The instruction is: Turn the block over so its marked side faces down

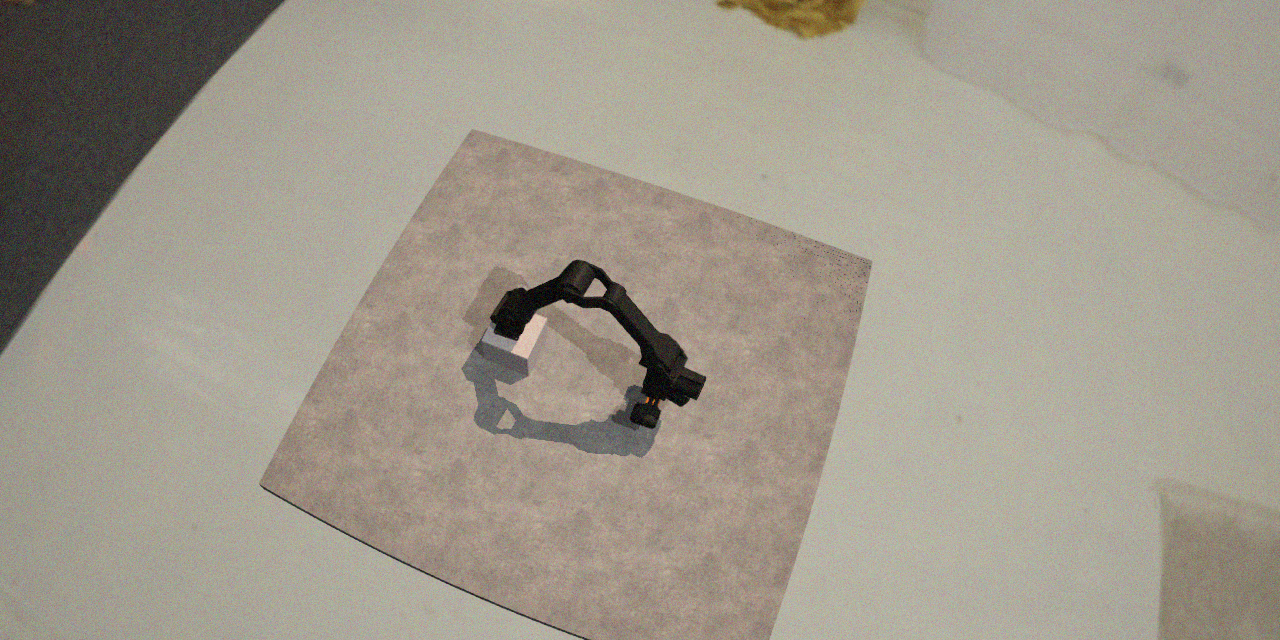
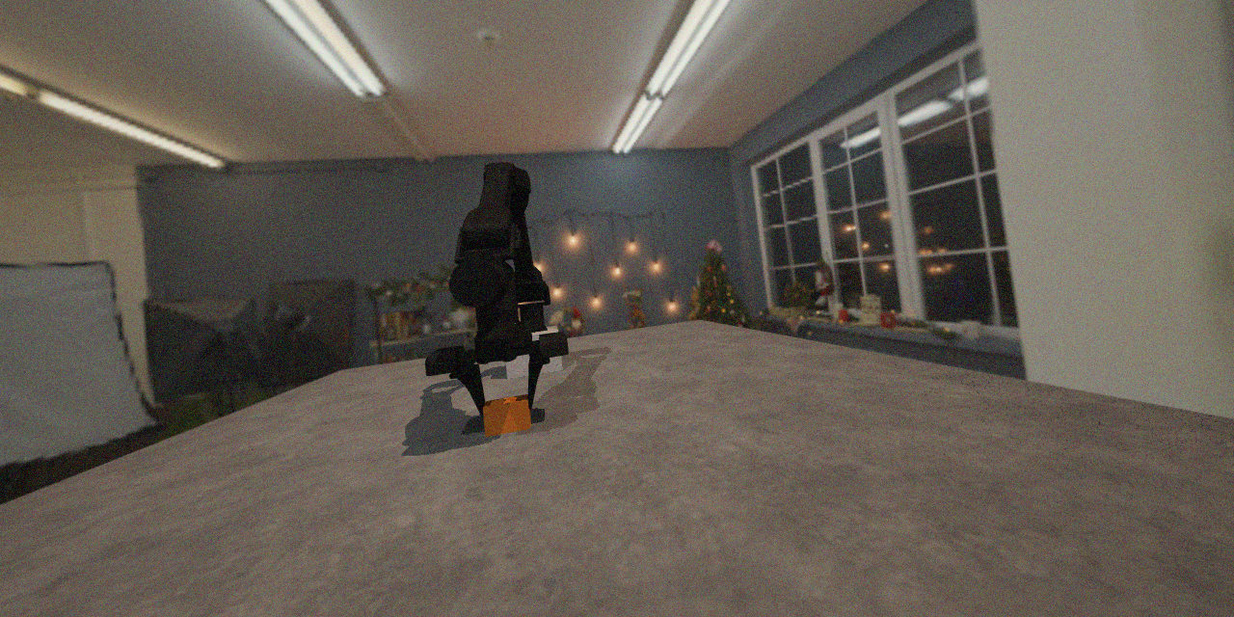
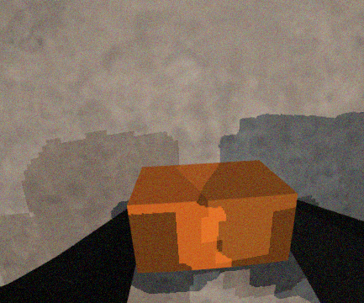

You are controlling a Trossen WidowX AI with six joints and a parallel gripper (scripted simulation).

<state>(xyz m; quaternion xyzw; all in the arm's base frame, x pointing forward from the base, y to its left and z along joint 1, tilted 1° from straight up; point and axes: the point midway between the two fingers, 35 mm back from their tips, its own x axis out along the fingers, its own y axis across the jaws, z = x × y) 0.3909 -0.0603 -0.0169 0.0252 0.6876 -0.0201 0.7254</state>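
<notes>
Gripper (image 3: 212, 231) clamped on the orange block (image 3: 210, 219) low in the wrist frame, block resting on the grey table (image 3: 182, 34), long axis spanning left-right between both fingers.

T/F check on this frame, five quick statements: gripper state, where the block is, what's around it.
1. The gripper is shut on the orange block. True.
2. The block is lifted well above the table. False: in the exterior view it sits at the table surface, with its shadow right beneath it.
3. The fingers stand on opposite sides of the block. True.
4. A second, blue block lies beside the orange one. False: only one block shows in the views.
5. The arm's base sits on a pale box on the mat. True.
</notes>
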